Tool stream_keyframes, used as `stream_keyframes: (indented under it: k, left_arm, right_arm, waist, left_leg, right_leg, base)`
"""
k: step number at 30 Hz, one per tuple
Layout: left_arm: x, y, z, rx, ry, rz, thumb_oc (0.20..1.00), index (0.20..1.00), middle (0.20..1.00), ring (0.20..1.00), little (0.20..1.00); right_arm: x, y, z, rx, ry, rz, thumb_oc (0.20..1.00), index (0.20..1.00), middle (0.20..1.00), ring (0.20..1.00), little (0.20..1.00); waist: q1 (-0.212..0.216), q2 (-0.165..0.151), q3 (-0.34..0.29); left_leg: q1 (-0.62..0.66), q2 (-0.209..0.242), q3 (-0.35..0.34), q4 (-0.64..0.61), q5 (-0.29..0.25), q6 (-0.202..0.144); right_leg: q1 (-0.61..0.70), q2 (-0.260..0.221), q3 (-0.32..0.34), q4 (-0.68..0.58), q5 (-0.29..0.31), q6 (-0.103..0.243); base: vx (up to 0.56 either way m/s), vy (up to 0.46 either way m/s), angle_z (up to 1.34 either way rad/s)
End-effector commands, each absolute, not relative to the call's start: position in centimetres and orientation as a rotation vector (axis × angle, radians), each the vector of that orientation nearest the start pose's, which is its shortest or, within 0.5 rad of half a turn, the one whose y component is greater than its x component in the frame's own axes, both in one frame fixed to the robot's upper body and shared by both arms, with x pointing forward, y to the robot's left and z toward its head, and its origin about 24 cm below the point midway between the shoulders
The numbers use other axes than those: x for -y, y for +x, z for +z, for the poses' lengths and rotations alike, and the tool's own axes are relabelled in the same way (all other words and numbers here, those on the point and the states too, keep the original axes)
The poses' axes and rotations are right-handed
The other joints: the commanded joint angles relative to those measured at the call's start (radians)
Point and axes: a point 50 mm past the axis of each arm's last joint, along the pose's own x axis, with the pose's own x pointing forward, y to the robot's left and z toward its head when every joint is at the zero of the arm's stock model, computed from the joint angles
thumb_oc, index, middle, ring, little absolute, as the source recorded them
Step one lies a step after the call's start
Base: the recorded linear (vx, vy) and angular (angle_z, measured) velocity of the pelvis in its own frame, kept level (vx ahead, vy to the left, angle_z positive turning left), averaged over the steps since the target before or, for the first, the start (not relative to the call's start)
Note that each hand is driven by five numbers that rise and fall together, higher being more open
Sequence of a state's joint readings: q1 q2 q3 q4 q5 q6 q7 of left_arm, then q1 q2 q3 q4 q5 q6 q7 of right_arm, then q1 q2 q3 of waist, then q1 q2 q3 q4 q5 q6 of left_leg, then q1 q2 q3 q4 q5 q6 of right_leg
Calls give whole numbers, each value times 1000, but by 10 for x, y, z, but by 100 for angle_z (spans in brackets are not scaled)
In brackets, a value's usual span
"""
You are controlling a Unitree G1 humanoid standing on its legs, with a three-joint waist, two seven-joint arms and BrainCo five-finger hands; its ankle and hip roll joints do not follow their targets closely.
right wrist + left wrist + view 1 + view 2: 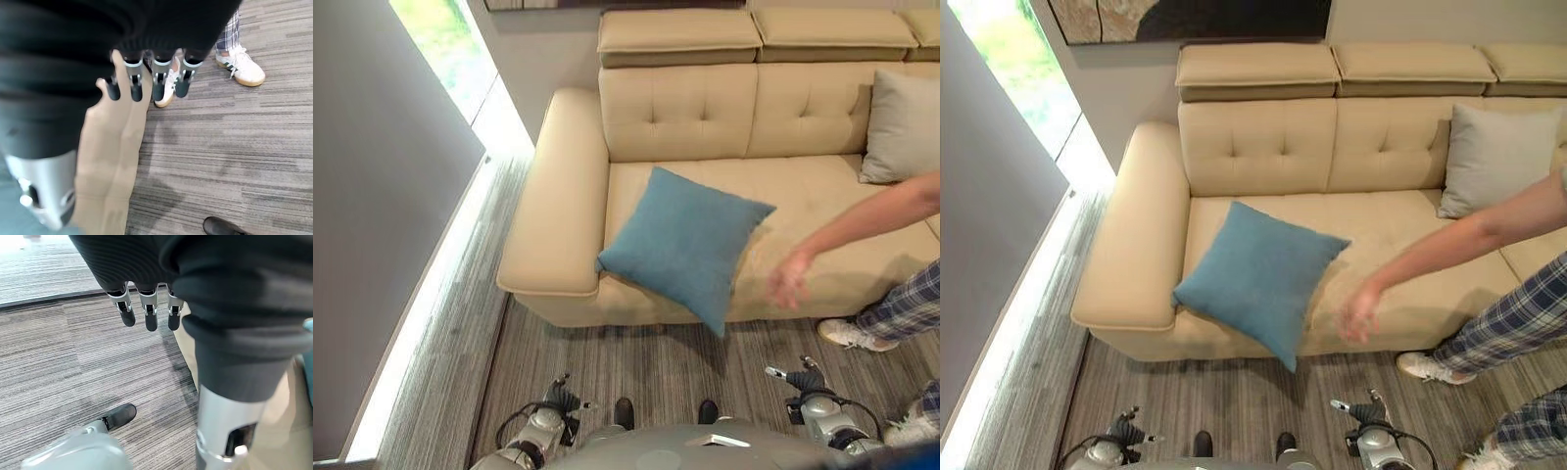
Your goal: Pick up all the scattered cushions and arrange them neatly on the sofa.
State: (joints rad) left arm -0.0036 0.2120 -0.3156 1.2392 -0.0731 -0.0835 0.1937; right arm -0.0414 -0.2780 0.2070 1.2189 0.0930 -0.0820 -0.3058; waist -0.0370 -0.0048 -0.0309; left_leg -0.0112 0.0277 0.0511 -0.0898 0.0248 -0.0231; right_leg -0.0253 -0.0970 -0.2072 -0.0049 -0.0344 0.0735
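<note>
While both arms hang low at the near edge of the scene, the left robot hand point(146, 308) points its fingers point(151, 318) straight down over the striped carpet point(73, 362), relaxed and holding nothing. The right robot hand point(146, 78) hangs the same way, its fingers point(159, 88) loose and empty above the carpet, with the front edge of the beige sofa point(724, 117) just beside it.

Farther out, a blue cushion point(683, 243) lies flat, turned at an angle, at the near left edge of the sofa's seat, its lower corner hanging past the front edge toward the floor. A person's arm point(871, 220) reaches in from the right, the person's hand point(788, 279) blurred and close to the cushion's right side but apart from it. A grey cushion point(901, 127) leans upright against the backrest at the far right. The person's white shoe point(852, 335) rests on the carpet near the sofa's front.
</note>
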Motion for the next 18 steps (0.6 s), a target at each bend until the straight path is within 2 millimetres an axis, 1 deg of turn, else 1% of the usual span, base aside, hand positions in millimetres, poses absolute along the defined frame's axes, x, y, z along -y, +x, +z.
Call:
stream_keyframes:
  k: [1,2,3,4,5,6,7,9,10,11,13,14,15,16,17,18]
  left_arm:
    - [-219,144,-147,-1001,468,35,1000,1000,1000,1000,1000]
    - [-220,145,-147,-996,473,31,1000,1000,1000,1000,1000]
    - [-220,145,-147,-996,473,31,1000,1000,1000,1000,1000]
    - [-221,148,-145,-983,470,33,1000,1000,1000,1000,1000]
    - [-220,148,-145,-980,466,33,1000,1000,1000,1000,1000]
    - [-219,149,-145,-974,463,29,1000,1000,1000,1000,1000]
    - [-218,149,-145,-973,456,30,1000,1000,1000,1000,1000]
    - [-218,152,-144,-963,449,30,1000,1000,1000,1000,1000]
    - [-216,153,-143,-957,442,26,1000,1000,1000,1000,1000]
    - [-216,151,-144,-962,437,27,1000,1000,1000,1000,1000]
    - [-214,152,-144,-962,429,21,1000,1000,1000,1000,1000]
    - [-212,154,-144,-957,429,15,1000,1000,1000,1000,1000]
    - [-209,155,-144,-954,422,5,1000,1000,1000,1000,1000]
    - [-209,155,-144,-954,422,5,1000,1000,1000,1000,1000]
    - [-207,158,-143,-947,408,8,1000,1000,1000,1000,1000]
    - [-206,158,-143,-945,402,11,1000,1000,1000,1000,1000]
  right_arm:
    - [248,146,-138,-980,-470,-261,1000,1000,1000,1000,1000]
    - [248,147,-138,-976,-472,-257,1000,1000,1000,1000,1000]
    - [248,147,-138,-976,-472,-257,1000,1000,1000,1000,1000]
    - [247,150,-137,-965,-475,-253,1000,1000,1000,1000,1000]
    - [246,151,-137,-960,-478,-247,1000,1000,1000,1000,1000]
    - [246,152,-136,-959,-483,-243,1000,1000,1000,1000,1000]
    - [246,151,-137,-961,-492,-239,1000,1000,1000,1000,1000]
    - [248,154,-135,-949,-512,-230,1000,1000,1000,1000,1000]
    - [251,154,-133,-939,-517,-236,1000,1000,1000,1000,1000]
    - [252,151,-134,-951,-516,-240,1000,1000,1000,1000,1000]
    - [253,149,-135,-949,-510,-244,1000,1000,1000,1000,1000]
    - [254,148,-134,-945,-498,-255,1000,1000,1000,1000,1000]
    - [255,145,-135,-950,-481,-266,1000,1000,1000,1000,1000]
    - [255,145,-135,-950,-481,-266,1000,1000,1000,1000,1000]
    - [256,145,-134,-945,-481,-272,1000,1000,1000,1000,1000]
    - [257,145,-134,-947,-478,-273,1000,1000,1000,1000,1000]
  waist:
    - [3,-36,98]
    - [-2,-26,110]
    - [0,-27,109]
    - [0,-17,123]
    - [2,-15,127]
    - [-2,-19,123]
    - [-1,-23,121]
    - [3,-28,125]
    - [-6,-35,125]
    - [-4,-40,118]
    - [-9,-45,110]
    - [-15,-49,110]
    - [-17,-54,114]
    - [-18,-53,114]
    - [-17,-65,124]
    - [-18,-66,126]
  left_leg:
    - [-42,-43,8,56,-67,8]
    - [-40,-44,2,58,-68,21]
    - [-41,-44,3,58,-68,21]
    - [-33,-45,2,56,-72,29]
    - [-27,-45,6,54,-75,30]
    - [-17,-52,2,51,-78,30]
    - [-14,-58,1,54,-83,30]
    - [-15,-62,3,64,-89,29]
    - [-7,-62,-7,82,-103,22]
    - [-9,-64,-9,87,-104,18]
    - [-7,-56,-9,101,-113,1]
    - [-15,-47,-7,132,-122,-13]
    - [-36,-36,1,186,-130,-28]
    - [-38,-36,0,189,-132,-29]
    - [-89,-32,1,281,-136,-42]
    - [-110,-28,2,312,-136,-44]
  right_leg:
    - [-75,-55,58,141,25,97]
    - [-117,-49,84,222,22,96]
    - [-119,-50,85,225,21,96]
    - [-150,-41,84,279,10,91]
    - [-166,-38,74,294,9,89]
    - [-170,-10,69,260,-1,79]
    - [-168,3,67,230,3,78]
    - [-177,9,35,173,18,73]
    - [-151,26,55,134,11,72]
    - [-140,28,59,117,17,69]
    - [-104,30,44,84,12,59]
    - [-87,34,45,69,9,53]
    - [-60,38,30,41,6,42]
    - [-59,38,29,39,6,42]
    - [-41,37,31,22,3,27]
    - [-36,38,31,18,0,22]
  base:
    - [-4,141,-9]
    - [-3,101,-18]
    - [7,125,-35]
    - [20,81,-26]
    - [81,62,-40]
    - [107,-14,-27]
    - [103,-62,-28]
    - [79,-119,-1]
    - [125,-197,8]
    - [150,-228,17]
    - [105,-185,18]
    - [98,-241,24]
    - [60,-181,48]
    - [31,-196,70]
    - [4,-116,75]
    - [12,-129,56]
